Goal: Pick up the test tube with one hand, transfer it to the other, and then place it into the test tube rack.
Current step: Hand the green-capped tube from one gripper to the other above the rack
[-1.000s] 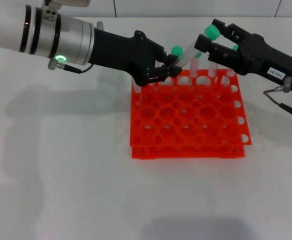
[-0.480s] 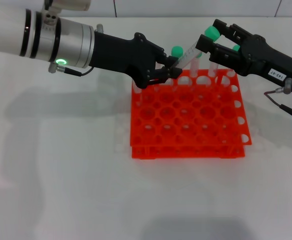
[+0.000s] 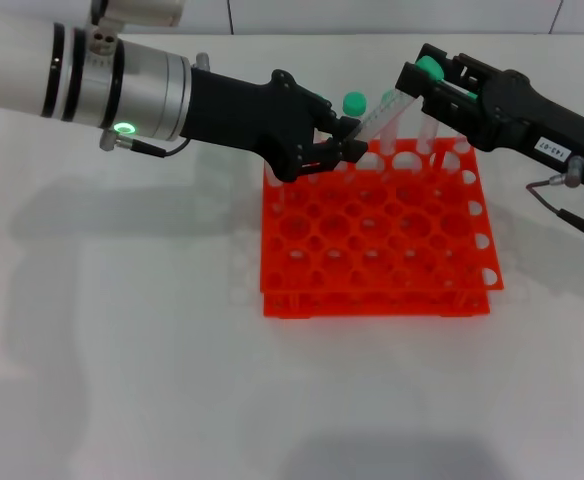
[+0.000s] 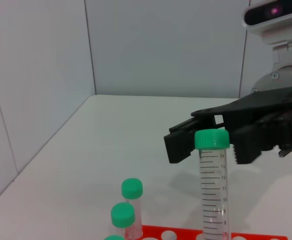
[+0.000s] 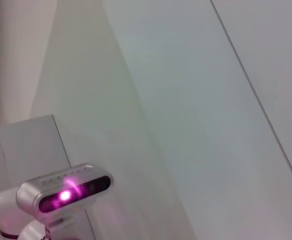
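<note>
The test tube (image 3: 384, 108) hangs tilted over the back of the orange-red test tube rack (image 3: 372, 262). My unlabelled left gripper (image 3: 338, 141) is shut on its lower end. Its green cap (image 3: 429, 68) sits between the fingers of my labelled right gripper (image 3: 422, 72), which are closing but not yet shut on it. In the left wrist view the tube (image 4: 212, 195) stands upright with the right gripper (image 4: 213, 142) still open around its cap. The rack's edge (image 4: 176, 234) shows below. The right wrist view shows neither tube nor rack.
Other green-capped tubes (image 3: 354, 102) stand in the rack's back row, three of them in the left wrist view (image 4: 132, 188). A cable (image 3: 562, 195) hangs from the right forearm. White tabletop (image 3: 122, 350) lies around the rack, with a wall behind.
The right gripper's fingers have narrowed around the tube's green cap. The left gripper, still holding the tube, has shifted slightly right.
</note>
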